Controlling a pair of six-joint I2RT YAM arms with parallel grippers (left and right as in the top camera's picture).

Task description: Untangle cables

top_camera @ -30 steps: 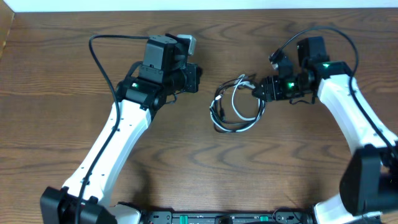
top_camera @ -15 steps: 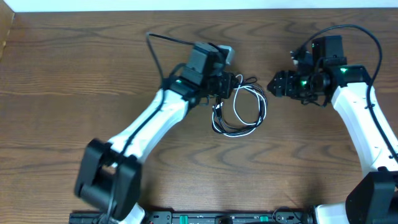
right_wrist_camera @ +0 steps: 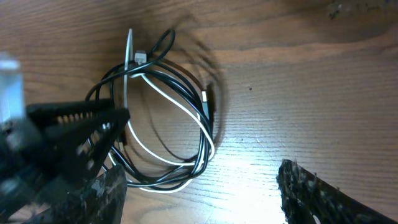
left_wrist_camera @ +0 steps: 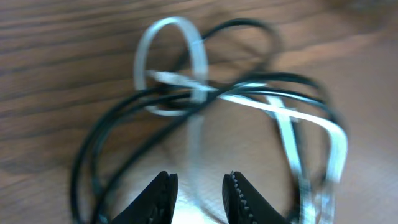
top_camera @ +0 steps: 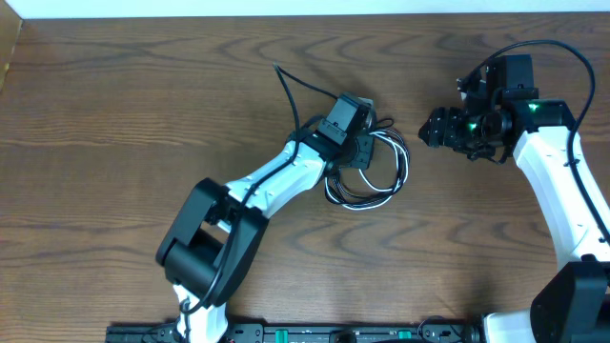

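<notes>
Across the whole overhead view, a brown wood-grain worktop (top_camera: 114, 143). Reaching in from the lower left, the left arm (top_camera: 276, 181), bent up toward the centre; down the right edge, the right arm (top_camera: 558, 191), elbowing in at the upper right. At the left arm's tip, the left hand (left_wrist_camera: 198, 182), right over the left side of the coil, parted by a narrow gap with nothing plainly gripped, and a blurred pale strand running toward that gap. Just right of the coil and apart from it, the right hand (top_camera: 431, 129), spread wide and empty. Just right of the overhead's centre, the cables (top_camera: 360, 201), lying flat on the worktop as one overlapping coil. Within it, several black cables (left_wrist_camera: 249, 23) looping round and through a white cable (left_wrist_camera: 200, 56), crossing in the upper left of the left wrist view. Near the coil's upper left in the right wrist view, a small pale plug end (right_wrist_camera: 138, 57). Main risk, as a judgement: closing here on more than one strand and lifting the entire coil, tightening the crossing instead of freeing it. Equally likely to go wrong: pulling with no second hold, sending the bundle sliding along the worktop; or a plug end catching inside a loop and cinching it.
</notes>
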